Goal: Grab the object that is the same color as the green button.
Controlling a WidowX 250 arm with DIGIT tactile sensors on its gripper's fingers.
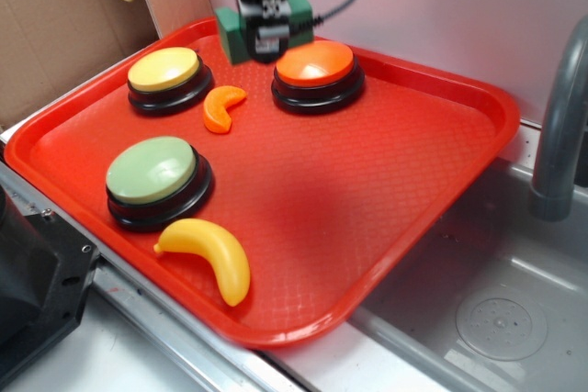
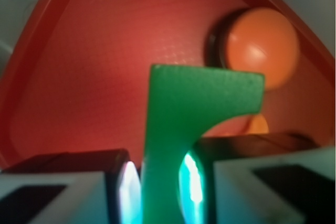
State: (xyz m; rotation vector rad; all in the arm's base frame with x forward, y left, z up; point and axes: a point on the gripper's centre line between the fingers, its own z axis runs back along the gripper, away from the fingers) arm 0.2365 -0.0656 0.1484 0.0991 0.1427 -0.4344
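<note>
overall, a red tray [image 1: 413, 190] sits beside a grey sink [image 1: 496, 319], with cardboard [image 1: 55, 34] behind. at the tray's far edge the pincer [image 2: 160, 182] is closed tight on the green block [image 2: 189, 103], near the orange button [image 1: 316, 63], well apart from the green button [image 1: 152, 170].
</note>
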